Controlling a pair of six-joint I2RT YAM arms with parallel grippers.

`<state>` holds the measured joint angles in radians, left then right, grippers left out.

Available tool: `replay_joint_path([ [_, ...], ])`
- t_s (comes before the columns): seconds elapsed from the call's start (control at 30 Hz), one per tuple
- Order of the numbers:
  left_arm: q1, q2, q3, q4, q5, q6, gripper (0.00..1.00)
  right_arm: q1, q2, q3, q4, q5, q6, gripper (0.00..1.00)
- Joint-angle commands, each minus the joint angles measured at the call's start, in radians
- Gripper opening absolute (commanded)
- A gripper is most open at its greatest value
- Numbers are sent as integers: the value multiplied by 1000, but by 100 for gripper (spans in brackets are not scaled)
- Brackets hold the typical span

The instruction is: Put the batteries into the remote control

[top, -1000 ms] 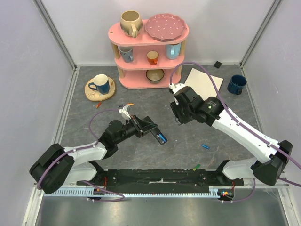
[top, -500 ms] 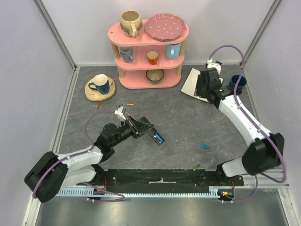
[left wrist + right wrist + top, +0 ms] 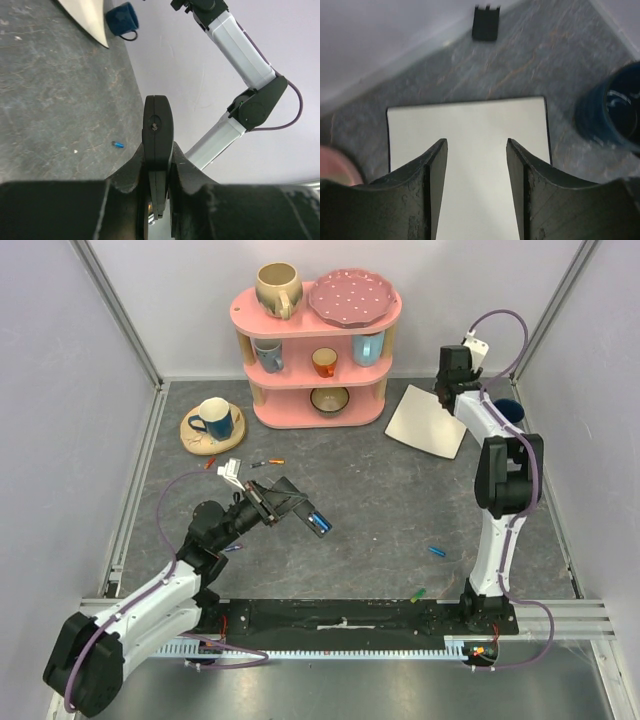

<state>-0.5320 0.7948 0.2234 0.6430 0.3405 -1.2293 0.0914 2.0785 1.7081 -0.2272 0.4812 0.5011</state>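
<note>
The grey table (image 3: 390, 500) carries a three-tier pink shelf (image 3: 285, 418) at its back middle. The right arm (image 3: 500, 480) reaches up to the right of the shelf. The right gripper (image 3: 476, 165) hangs released, jaws apart with nothing between them, above a white square board (image 3: 430, 420) lying just right of the shelf. The left arm (image 3: 170, 585) stretches out in front of the shelf. The left gripper (image 3: 268, 502) is clenched on the remote control (image 3: 297, 506), held tilted front-left of the shelf, with a blue battery (image 3: 318, 523) showing in its open end.

A dark blue mug (image 3: 615, 112) stands right of the board, farther from the shelf. Another blue mug (image 3: 213, 418) rests on a round coaster (image 3: 197, 437) left of the shelf. A small black piece (image 3: 486, 22) lies by the wall behind the board.

Loose batteries lie on the table. An orange one (image 3: 273, 462) and a red one (image 3: 210, 464) lie front-left of the shelf. A blue one (image 3: 437, 551) lies well in front and to the right. A green one (image 3: 417, 594) lies farthest from the shelf, by the arm bases.
</note>
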Motion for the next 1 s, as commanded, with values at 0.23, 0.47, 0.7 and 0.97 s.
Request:
replay_joint_path([
  [0.23, 81, 53, 62, -34, 72, 175, 2, -88, 399, 473, 127, 31, 108, 61],
  [0.47, 127, 92, 76, -45, 77, 185, 2, -87, 535, 625, 192, 57, 209, 62],
  [0.7, 150, 116, 59, -31, 55, 172, 2, -139, 621, 670, 218, 53, 261, 63],
  [0.97, 156, 150, 59, -17, 45, 179, 2, -182, 650, 666, 216, 43, 205, 62],
])
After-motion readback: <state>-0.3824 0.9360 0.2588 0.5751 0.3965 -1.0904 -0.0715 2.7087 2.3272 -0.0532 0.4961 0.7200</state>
